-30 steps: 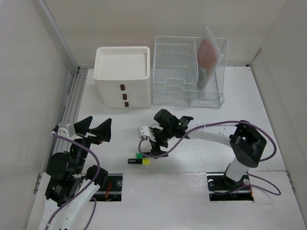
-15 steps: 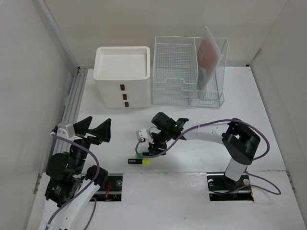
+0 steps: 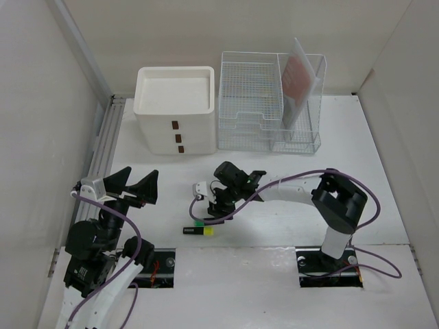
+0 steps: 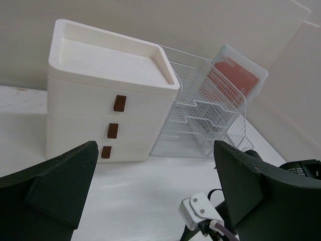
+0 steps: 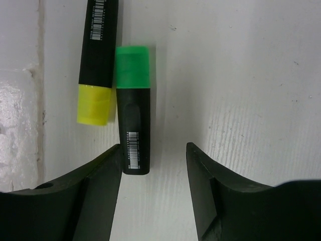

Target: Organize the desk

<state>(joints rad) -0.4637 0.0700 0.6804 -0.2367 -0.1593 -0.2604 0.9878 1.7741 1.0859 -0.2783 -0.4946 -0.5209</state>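
Left claw [image 3: 135, 183] splayed, right claw [image 5: 154, 151] seemingly half-parted

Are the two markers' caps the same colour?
No, one marker has a green cap and the other a yellow cap.

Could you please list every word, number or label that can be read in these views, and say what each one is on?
Nothing can actually be read in these views.
Green-capped highlighter: white barcode sticker, digits too small to read.
Yellow-capped highlighter: white barcode sticker, also too small to read.
White drawer box, wire rack, red folder: no lettering visible.
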